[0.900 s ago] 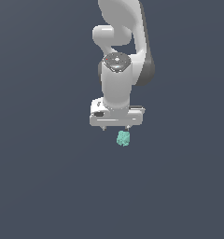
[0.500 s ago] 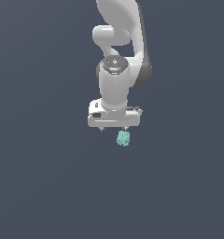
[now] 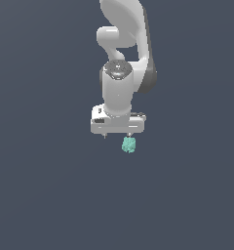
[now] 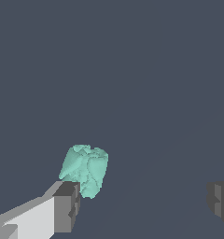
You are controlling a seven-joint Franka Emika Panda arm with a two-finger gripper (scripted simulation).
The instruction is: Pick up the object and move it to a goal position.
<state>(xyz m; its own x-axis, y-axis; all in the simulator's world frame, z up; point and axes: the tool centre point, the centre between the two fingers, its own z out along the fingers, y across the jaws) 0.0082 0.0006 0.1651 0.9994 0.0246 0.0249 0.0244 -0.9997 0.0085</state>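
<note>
Object [image 3: 129,145], small teal-green lump with a bumpy, faceted surface, sat on the plain dark grey floor [image 3: 46,195], just below the white gripper [image 3: 117,135] in the exterior view and toward that view's right side of it. It looked roughly blocky and much smaller than the gripper body. In the wrist view the object [image 4: 85,170] lay right next to one dark finger pad [image 4: 67,207], overlapping its tip in the picture; contact could not be confirmed. The other finger pad [image 4: 220,201] was well apart from the object, at the far edge of that picture. Fingers were spread wide, nothing between them, so the object was not held. Gripper [image 4: 144,203] pointed downward, with its two short fingertips just showing under the flat white hand in the exterior view; the fingertip on that view's right was directly above the object. The white arm [image 3: 124,44] rose behind the gripper, with a dark grey joint section at the elbow, and curved out of the picture. How high the fingertips were above the floor could not be told.
</note>
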